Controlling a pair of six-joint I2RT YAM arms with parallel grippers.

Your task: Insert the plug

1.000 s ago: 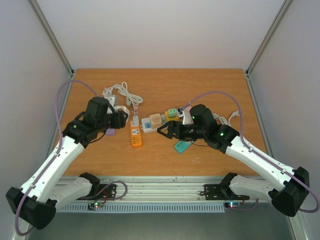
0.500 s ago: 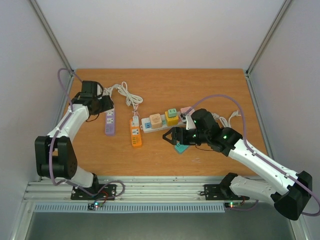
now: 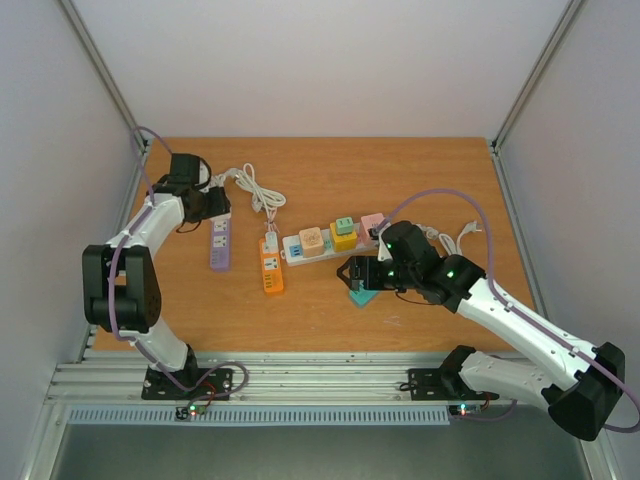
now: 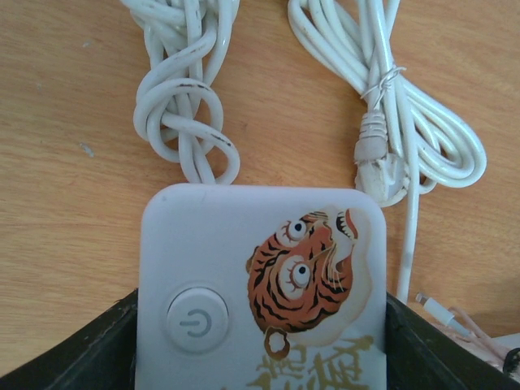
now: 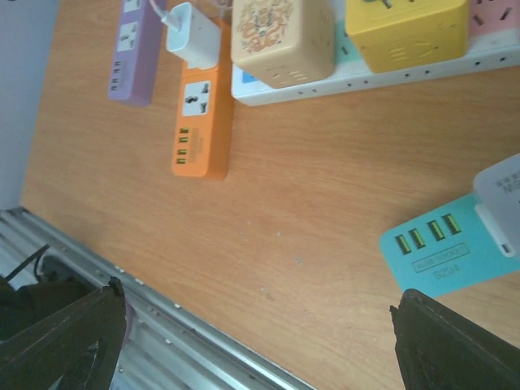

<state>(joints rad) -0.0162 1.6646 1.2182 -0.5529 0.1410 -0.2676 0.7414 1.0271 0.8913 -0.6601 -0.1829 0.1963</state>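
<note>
The left fingers (image 4: 89,357) pinch a white socket block (image 4: 260,268) from both sides, one dark pad flush against each flank. Its top face carries a tiger print and a round power button. A knotted white cord (image 4: 183,114) runs out from under the block's far end. Just off its far right corner lies the white plug (image 4: 378,166), flat on the wooden surface (image 5: 309,179) at the end of a coiled white cord (image 4: 431,130) bound with a twist tie, not inserted in anything. In the overhead view this group lies behind and to the left of the orange power strip (image 3: 272,265). The right fingers (image 5: 65,333) are spread wide with nothing between them, hanging over bare wood to the right of that orange strip. A teal USB strip (image 5: 443,244) lies just under them, farther right again. A white charger (image 5: 193,34) sits in the orange strip's far end. A purple strip (image 5: 134,49) lies just left of it. On its right, a long white strip (image 5: 366,77) carries a beige cube (image 5: 283,36) and a yellow cube (image 5: 406,28).
</note>
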